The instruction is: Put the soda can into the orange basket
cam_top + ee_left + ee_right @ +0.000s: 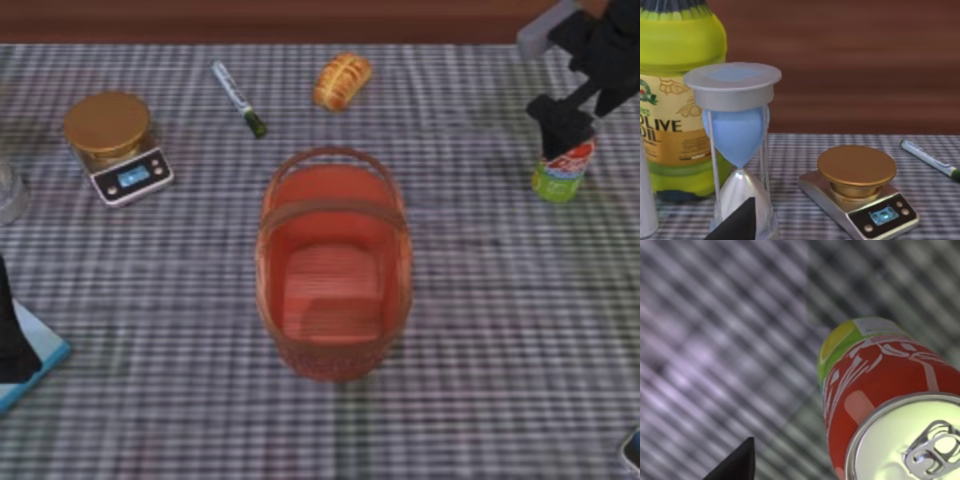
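Right pincer [563, 128] sits atop the soda can [560, 175]; grip state unclear.

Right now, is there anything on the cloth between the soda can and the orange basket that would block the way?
Nothing visible. The soda can stands at the table's right, under the right gripper; only bare cloth lies between it and the orange basket.

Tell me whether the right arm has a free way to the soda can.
Probably yes: the right gripper is already at the upright soda can on the table's right side, with nothing between them.
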